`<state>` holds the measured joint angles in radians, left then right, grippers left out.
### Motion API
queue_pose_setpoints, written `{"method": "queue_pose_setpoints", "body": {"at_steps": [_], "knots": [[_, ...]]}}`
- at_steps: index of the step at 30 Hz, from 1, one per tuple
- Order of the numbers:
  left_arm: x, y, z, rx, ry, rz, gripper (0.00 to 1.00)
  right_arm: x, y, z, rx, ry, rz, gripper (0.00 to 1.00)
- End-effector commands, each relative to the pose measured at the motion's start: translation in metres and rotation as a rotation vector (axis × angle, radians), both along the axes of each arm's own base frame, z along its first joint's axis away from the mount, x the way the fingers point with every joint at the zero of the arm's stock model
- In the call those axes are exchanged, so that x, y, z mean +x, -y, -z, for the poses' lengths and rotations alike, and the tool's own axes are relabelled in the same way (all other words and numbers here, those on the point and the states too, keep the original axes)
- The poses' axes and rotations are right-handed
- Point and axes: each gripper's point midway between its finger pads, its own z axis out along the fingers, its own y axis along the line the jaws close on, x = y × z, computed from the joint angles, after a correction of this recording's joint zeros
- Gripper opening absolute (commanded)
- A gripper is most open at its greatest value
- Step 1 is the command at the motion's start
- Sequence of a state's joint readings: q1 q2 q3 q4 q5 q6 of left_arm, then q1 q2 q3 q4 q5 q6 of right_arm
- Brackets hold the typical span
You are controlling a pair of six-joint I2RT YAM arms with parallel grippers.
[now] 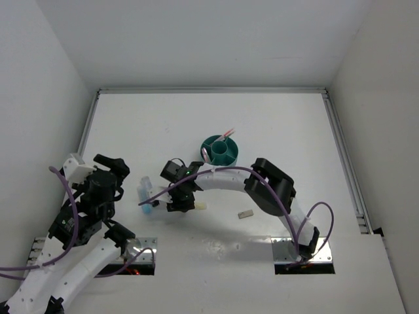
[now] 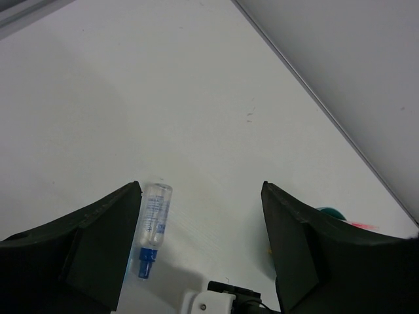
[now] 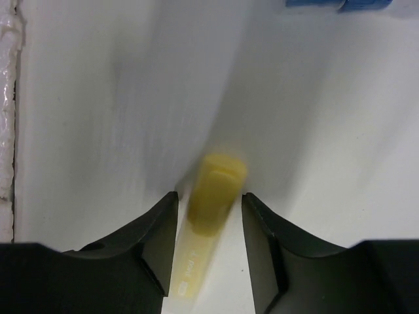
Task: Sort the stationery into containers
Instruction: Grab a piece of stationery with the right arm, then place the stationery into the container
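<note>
Right pincer (image 3: pixel 209 199) has its jaws either side of the yellow marker (image 3: pixel 213 190), set to pinch the barrel (can't tell if it's squeezing), well short of the teal organiser (image 1: pixel 226 159) on the counter (image 1: pixel 262 118), while the left pincer (image 2: pixel 200 190) is wide open, empty.

1. The top view sits above and behind my two arms and looks down along the desk (image 1: pixel 275 124) towards the far wall. It is the farthest out, taking in both bases, the whole desk and the teal organiser (image 1: pixel 229 157).
2. My left wrist view rides behind my left tool (image 2: pixel 201 186), high and slanted across the desk towards one edge and the wall. A blue-capped bottle (image 2: pixel 152 229) lies close ahead and a sliver of the organiser shows at its right; the top view shares both.
3. My right wrist view looks steeply down past my right tool (image 3: pixel 209 199), very near the desk and blurred. The yellow marker (image 3: pixel 216 183) fills its middle and also shows from above.
</note>
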<state>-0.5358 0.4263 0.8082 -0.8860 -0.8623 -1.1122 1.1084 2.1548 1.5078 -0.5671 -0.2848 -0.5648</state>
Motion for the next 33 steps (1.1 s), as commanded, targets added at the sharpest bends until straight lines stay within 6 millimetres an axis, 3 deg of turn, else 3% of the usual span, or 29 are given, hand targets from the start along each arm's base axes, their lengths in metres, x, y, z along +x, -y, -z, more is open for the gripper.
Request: {"method": "queue_pose_setpoints", "body": {"at_steps": [1,7,9,12,14,15,16,17,19,20,21,22,23,24,25,26,28,30,31,33], "knots": [[-0.002,-0.004,-0.013,-0.028,0.046,-0.020,0.80,-0.009,0.004,0.004,-0.052,-0.041,-0.018,0.42],[-0.002,-0.004,-0.014,-0.036,0.049,-0.023,0.80,-0.032,0.030,0.010,-0.167,-0.155,-0.074,0.32],[-0.002,-0.002,-0.013,-0.039,0.047,-0.015,0.80,-0.034,0.034,0.007,-0.185,-0.164,-0.074,0.16],[-0.001,-0.002,-0.010,-0.043,0.042,-0.018,0.79,-0.022,0.030,-0.004,-0.160,-0.126,-0.020,0.02],[-0.002,-0.002,-0.012,-0.056,0.054,-0.021,0.79,0.001,0.022,-0.015,-0.103,-0.025,0.060,0.00],[-0.003,-0.003,-0.013,-0.060,0.062,-0.020,0.79,0.014,0.018,-0.039,-0.041,0.026,0.137,0.00],[-0.004,-0.005,-0.011,-0.057,0.064,-0.029,0.79,0.040,0.008,-0.057,0.035,0.137,0.212,0.00],[-0.004,-0.005,-0.011,-0.067,0.068,-0.032,0.77,0.044,0.012,-0.063,0.063,0.172,0.241,0.00],[-0.004,-0.005,-0.011,-0.068,0.068,-0.032,0.77,0.080,0.002,-0.128,0.269,0.342,0.386,0.00],[-0.004,-0.005,-0.012,-0.076,0.072,-0.035,0.77,0.089,0.011,-0.135,0.302,0.385,0.444,0.00],[-0.004,-0.005,-0.012,-0.076,0.072,-0.035,0.77,0.101,0.016,-0.154,0.363,0.426,0.512,0.00],[-0.004,-0.005,-0.012,-0.076,0.072,-0.035,0.77,0.110,0.024,-0.186,0.435,0.498,0.582,0.00],[-0.003,-0.004,-0.010,-0.071,0.064,-0.035,0.77,0.121,0.028,-0.198,0.493,0.533,0.642,0.00],[-0.003,-0.004,-0.010,-0.071,0.064,-0.035,0.76,0.124,0.032,-0.210,0.531,0.554,0.685,0.00],[-0.002,-0.003,-0.009,-0.066,0.056,-0.035,0.76,0.134,0.048,-0.211,0.541,0.583,0.787,0.00],[-0.001,-0.003,-0.011,-0.071,0.064,-0.035,0.76,0.141,0.055,-0.231,0.610,0.607,0.837,0.00],[0.001,-0.002,-0.011,-0.071,0.064,-0.035,0.76,0.150,0.077,-0.229,0.626,0.657,0.952,0.00],[0.002,0.000,-0.012,-0.071,0.066,-0.024,0.76,0.161,0.095,-0.246,0.695,0.716,1.070,0.00],[0.003,0.001,-0.011,-0.067,0.058,-0.024,0.76,0.168,0.110,-0.235,0.679,0.735,1.128,0.00],[0.005,0.003,-0.008,-0.070,0.056,-0.016,0.76,0.174,0.125,-0.248,0.767,0.754,1.235,0.00]]}}
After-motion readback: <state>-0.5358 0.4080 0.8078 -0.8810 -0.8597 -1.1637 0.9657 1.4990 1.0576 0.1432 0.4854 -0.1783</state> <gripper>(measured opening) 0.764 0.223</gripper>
